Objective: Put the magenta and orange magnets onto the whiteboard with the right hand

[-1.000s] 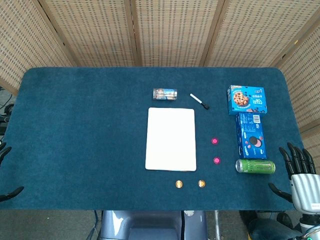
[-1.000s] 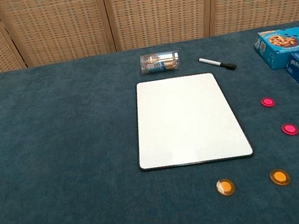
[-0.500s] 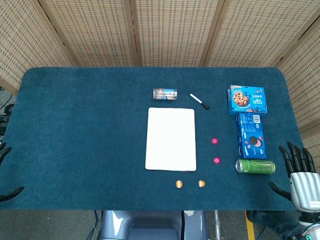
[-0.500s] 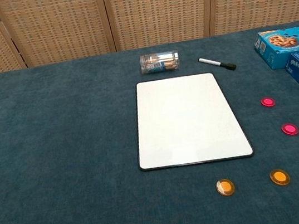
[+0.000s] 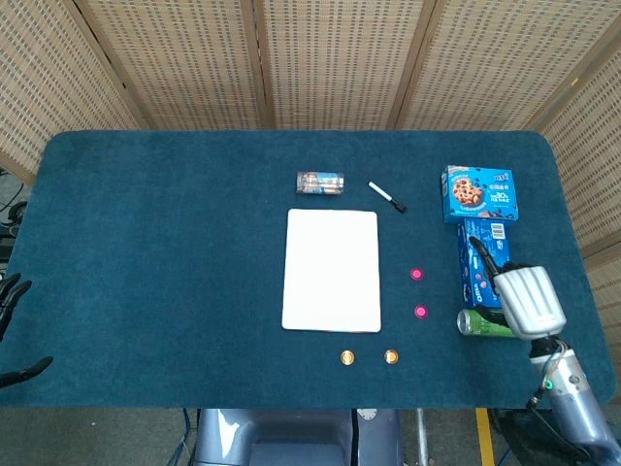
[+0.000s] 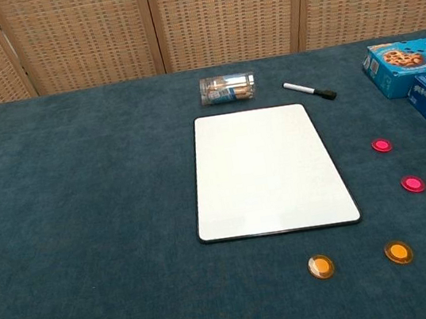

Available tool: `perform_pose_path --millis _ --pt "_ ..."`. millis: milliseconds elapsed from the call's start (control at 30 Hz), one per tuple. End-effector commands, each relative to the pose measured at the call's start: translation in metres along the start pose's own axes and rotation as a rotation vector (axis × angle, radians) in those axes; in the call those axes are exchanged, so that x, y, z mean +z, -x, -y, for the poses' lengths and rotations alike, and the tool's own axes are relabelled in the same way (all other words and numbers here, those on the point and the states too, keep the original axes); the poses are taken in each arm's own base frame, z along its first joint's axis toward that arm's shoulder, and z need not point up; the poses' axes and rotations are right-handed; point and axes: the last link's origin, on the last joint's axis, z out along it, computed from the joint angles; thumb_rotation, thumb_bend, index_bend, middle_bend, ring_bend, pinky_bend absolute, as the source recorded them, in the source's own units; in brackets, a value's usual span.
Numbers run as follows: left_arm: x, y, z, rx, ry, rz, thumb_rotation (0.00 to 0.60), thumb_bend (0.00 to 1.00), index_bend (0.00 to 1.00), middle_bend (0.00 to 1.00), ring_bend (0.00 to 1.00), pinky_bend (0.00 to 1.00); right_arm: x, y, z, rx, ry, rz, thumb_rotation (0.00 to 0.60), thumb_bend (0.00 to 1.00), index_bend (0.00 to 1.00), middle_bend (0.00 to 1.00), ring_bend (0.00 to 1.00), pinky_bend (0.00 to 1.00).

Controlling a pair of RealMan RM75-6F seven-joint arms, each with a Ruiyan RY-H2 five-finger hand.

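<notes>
The right hand (image 5: 527,299) hangs over the green can (image 5: 482,325) and the near end of the dark-blue cookie box (image 5: 485,260), back of the hand up, holding nothing. Dark fingertips (image 5: 478,249) reach forward over the box, but whether the fingers are spread or drawn together I cannot tell from this angle. The chest view does not show it at all.

All 4 magnets lie on the cloth to the hand's left, none on the whiteboard (image 5: 331,270) yet. The 2 magenta magnets (image 5: 420,312) are nearest, between the hand and the board's right edge; the 2 orange magnets (image 5: 391,357) sit further left and closer to the robot, just off the board's near edge.

Likely troubles:
- The can lies on its side directly under the hand; a low sweep leftward could push it end-on toward the magenta pair.
- The magnets are flat and low on soft cloth, so fingertips may slide over one or push it along instead of lifting it.
- The 2 of each colour lie near each other, so a wide grasp may disturb the neighbour.

The left hand (image 5: 14,330) stays at the far left table edge, fingers apart, empty.
</notes>
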Motion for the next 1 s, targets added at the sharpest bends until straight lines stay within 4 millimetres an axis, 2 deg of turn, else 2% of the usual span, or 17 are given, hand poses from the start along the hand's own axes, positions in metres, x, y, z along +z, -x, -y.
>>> perform_pose_path --millis 33,200,367,567,733,800,1000 --pt "0.004 0.002 0.000 0.006 -0.007 0.008 0.600 0.00 0.00 0.00 0.00 0.00 0.055 0.010 0.026 0.000 -0.040 0.102 0.600 0.02 0.04 0.93 0.94 1.00" --pt "0.009 0.005 0.001 0.015 -0.024 0.026 0.600 0.00 0.00 0.00 0.00 0.00 0.088 0.034 0.039 0.006 -0.001 0.199 0.600 0.12 0.25 0.96 0.97 1.00" --pt "0.012 0.005 0.002 0.018 -0.035 0.030 0.600 0.00 0.00 0.00 0.00 0.00 0.106 0.057 0.045 0.034 0.066 0.274 0.600 0.18 0.35 0.98 0.99 1.00" --pt "0.013 0.006 0.002 0.016 -0.040 0.037 0.600 0.00 0.00 0.00 0.00 0.00 0.115 0.082 0.051 -0.007 0.116 0.316 0.600 0.20 0.35 0.98 0.99 1.00" --pt "0.013 0.007 0.002 0.020 -0.039 0.044 0.600 0.00 0.00 0.00 0.00 0.00 0.118 0.096 0.050 -0.040 0.138 0.335 0.600 0.27 0.36 0.98 0.99 1.00" --pt "0.013 0.006 0.002 0.020 -0.042 0.039 0.600 0.00 0.00 0.00 0.00 0.00 0.118 0.101 0.051 -0.040 0.141 0.343 0.600 0.31 0.36 0.98 0.99 1.00" --pt "0.014 0.006 0.003 0.020 -0.045 0.046 0.600 0.00 0.00 0.00 0.00 0.00 0.115 0.107 0.056 -0.038 0.128 0.350 0.600 0.32 0.36 0.98 0.99 1.00"
